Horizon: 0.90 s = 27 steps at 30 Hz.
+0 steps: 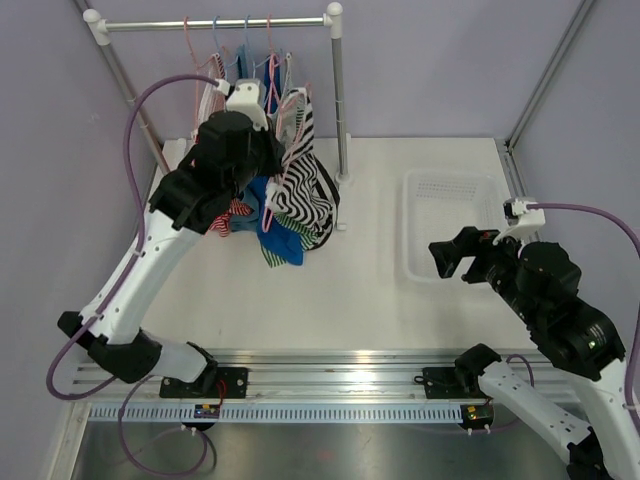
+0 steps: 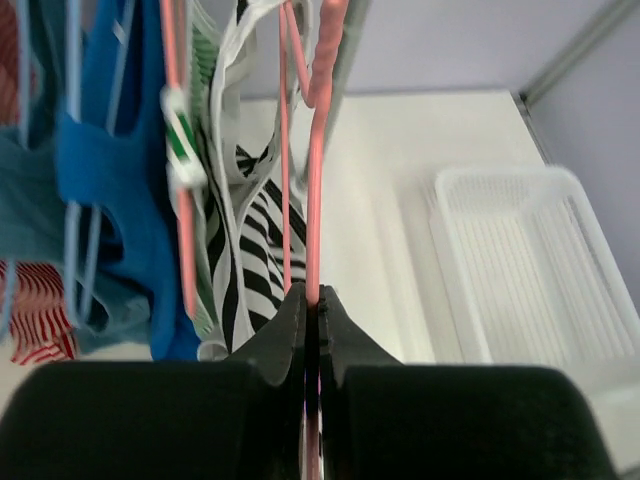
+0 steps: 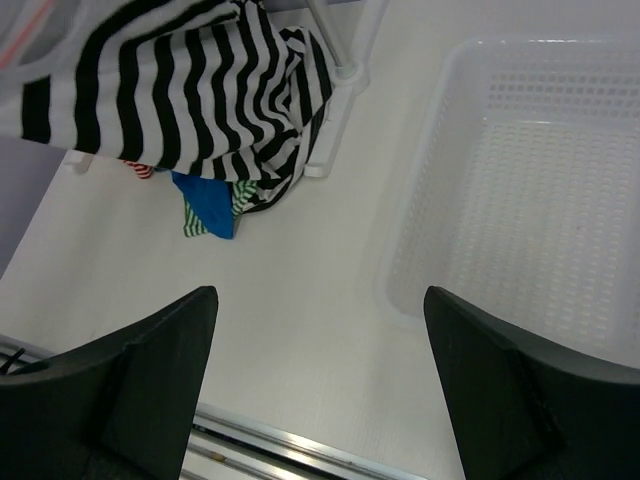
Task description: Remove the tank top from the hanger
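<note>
A black-and-white striped tank top (image 1: pixel 305 185) hangs on a pink hanger (image 2: pixel 315 160) held by my left gripper, off the rack rail (image 1: pixel 215 23), at the right end of the row of garments. My left gripper (image 2: pixel 313 300) is shut on the pink hanger's lower wire, beside the striped top (image 2: pixel 255 240). My left gripper is hidden behind its wrist in the top view. My right gripper (image 1: pixel 447 258) is open and empty, well above the table left of the basket. The striped top also shows in the right wrist view (image 3: pixel 190 95).
A white mesh basket (image 1: pixel 425 235) stands at the right of the table, also in the right wrist view (image 3: pixel 520 170). Blue (image 2: pixel 120 180), green-striped and red-striped (image 2: pixel 35 310) garments hang on other hangers to the left. The rack's right post (image 1: pixel 340 110) stands behind the striped top.
</note>
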Each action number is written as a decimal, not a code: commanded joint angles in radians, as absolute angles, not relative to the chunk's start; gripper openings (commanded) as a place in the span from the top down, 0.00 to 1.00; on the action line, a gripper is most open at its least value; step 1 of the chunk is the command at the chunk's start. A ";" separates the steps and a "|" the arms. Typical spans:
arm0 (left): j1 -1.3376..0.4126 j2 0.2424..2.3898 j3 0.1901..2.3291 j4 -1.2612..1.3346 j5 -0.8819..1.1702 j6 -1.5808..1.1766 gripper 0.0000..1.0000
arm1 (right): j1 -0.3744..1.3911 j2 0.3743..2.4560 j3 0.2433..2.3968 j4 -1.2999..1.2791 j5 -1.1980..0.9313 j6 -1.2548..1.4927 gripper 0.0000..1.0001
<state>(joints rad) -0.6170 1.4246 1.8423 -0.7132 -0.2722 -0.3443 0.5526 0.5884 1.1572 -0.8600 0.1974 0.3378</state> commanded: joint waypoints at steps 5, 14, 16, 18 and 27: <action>-0.733 1.059 1.463 -0.514 -0.023 -0.373 1.00 | 0.558 0.826 1.195 -0.490 -0.101 0.288 0.09; -0.853 0.795 1.166 -0.439 0.072 -0.465 1.00 | 0.558 1.070 1.209 -0.244 -0.282 0.267 0.13; -0.859 0.759 1.128 -0.440 0.090 -0.485 1.00 | 0.558 1.091 1.210 -0.216 -0.334 0.273 0.17; -0.865 0.736 1.112 -0.456 0.086 -0.502 1.00 | 0.558 1.103 1.203 -0.181 -0.373 0.281 0.18; -0.879 0.707 1.101 -0.482 0.095 -0.520 1.00 | 0.624 1.193 1.227 -0.181 -0.270 0.218 0.33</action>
